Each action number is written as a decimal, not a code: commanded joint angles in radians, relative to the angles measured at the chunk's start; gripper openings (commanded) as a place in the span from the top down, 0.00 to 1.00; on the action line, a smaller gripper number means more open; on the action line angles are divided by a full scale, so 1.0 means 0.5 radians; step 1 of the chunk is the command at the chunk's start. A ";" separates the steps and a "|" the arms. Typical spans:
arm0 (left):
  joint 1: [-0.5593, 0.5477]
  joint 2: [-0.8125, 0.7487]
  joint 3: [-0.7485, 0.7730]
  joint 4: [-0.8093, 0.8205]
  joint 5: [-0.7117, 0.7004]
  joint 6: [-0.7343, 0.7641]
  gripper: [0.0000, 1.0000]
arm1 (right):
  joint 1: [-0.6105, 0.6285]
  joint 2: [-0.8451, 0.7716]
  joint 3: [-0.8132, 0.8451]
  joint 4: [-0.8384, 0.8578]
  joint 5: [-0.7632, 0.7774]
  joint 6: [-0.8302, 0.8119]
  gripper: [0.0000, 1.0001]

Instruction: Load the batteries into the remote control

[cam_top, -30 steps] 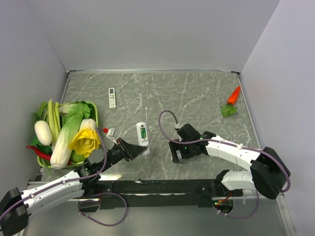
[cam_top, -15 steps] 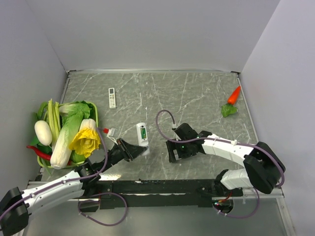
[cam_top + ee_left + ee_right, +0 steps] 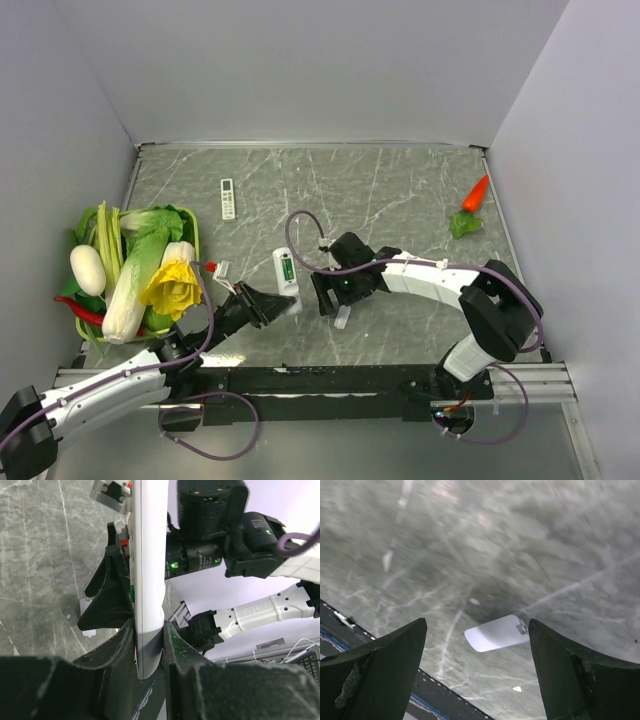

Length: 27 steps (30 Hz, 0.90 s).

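Currently, the left gripper (image 3: pixel 275 302) is clenched on the near end of the remote control (image 3: pixel 284 258), compartment side up. Green batteries (image 3: pixel 288 271) show inside the remote's open compartment. Loading appears done, though whether both are seated cannot be told. The back cover (image 3: pixel 496 632) lies flat just right of the remote. The right gripper (image 3: pixel 477 622) hangs over it, jaws released and empty. Refitting the cover is left.
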 commanded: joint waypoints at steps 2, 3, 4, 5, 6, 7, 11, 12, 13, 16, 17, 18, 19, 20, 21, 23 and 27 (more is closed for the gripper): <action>0.003 -0.077 -0.017 0.043 -0.070 -0.018 0.98 | 0.067 -0.095 0.109 -0.069 0.320 0.033 0.10; 0.006 -0.098 -0.020 0.037 -0.076 -0.025 0.98 | 0.064 -0.119 0.100 -0.103 0.458 0.095 0.11; 0.006 -0.102 -0.023 0.031 -0.086 -0.025 0.98 | 0.064 -0.147 0.088 -0.130 0.544 0.235 0.11; 0.003 -0.108 -0.027 0.028 -0.098 -0.028 0.98 | 0.067 -0.220 0.030 -0.140 0.569 0.291 0.11; 0.006 -0.117 -0.033 0.028 -0.107 -0.034 0.98 | 0.064 -0.254 -0.004 -0.131 0.591 0.355 0.11; 0.003 -0.120 -0.036 0.034 -0.110 -0.037 0.98 | 0.070 -0.288 -0.041 -0.121 0.615 0.480 0.14; 0.003 -0.114 -0.045 0.049 -0.119 -0.046 0.98 | 0.122 -0.414 -0.173 -0.118 0.802 0.782 0.17; 0.003 -0.111 -0.045 0.052 -0.119 -0.043 0.98 | 0.165 -0.417 -0.170 -0.155 0.842 0.877 0.18; 0.003 -0.108 -0.045 0.058 -0.119 -0.046 0.98 | 0.186 -0.402 -0.149 -0.176 0.918 0.926 0.21; 0.006 -0.105 -0.042 0.059 -0.116 -0.046 0.98 | 0.266 -0.320 -0.069 -0.284 1.029 1.107 0.25; 0.003 -0.108 -0.042 0.055 -0.116 -0.046 0.98 | 0.282 -0.295 -0.047 -0.308 1.057 1.147 0.26; 0.006 -0.111 -0.042 0.055 -0.116 -0.046 0.98 | 0.315 -0.273 -0.029 -0.345 1.078 1.214 0.28; 0.006 -0.117 -0.048 0.052 -0.116 -0.049 0.98 | 0.328 -0.221 0.011 -0.363 1.118 1.251 0.30; 0.006 -0.132 -0.051 0.046 -0.116 -0.052 0.98 | 0.337 -0.200 0.029 -0.391 1.134 1.288 0.31; 0.006 -0.141 -0.054 0.040 -0.116 -0.055 0.98 | 0.346 -0.145 0.048 -0.425 1.140 1.337 0.33; 0.006 -0.172 -0.063 0.028 -0.122 -0.058 0.98 | 0.355 -0.101 0.082 -0.440 1.155 1.368 0.35; 0.003 -0.212 -0.076 -0.006 -0.138 -0.061 0.98 | 0.355 0.000 0.118 -0.431 1.119 1.420 0.37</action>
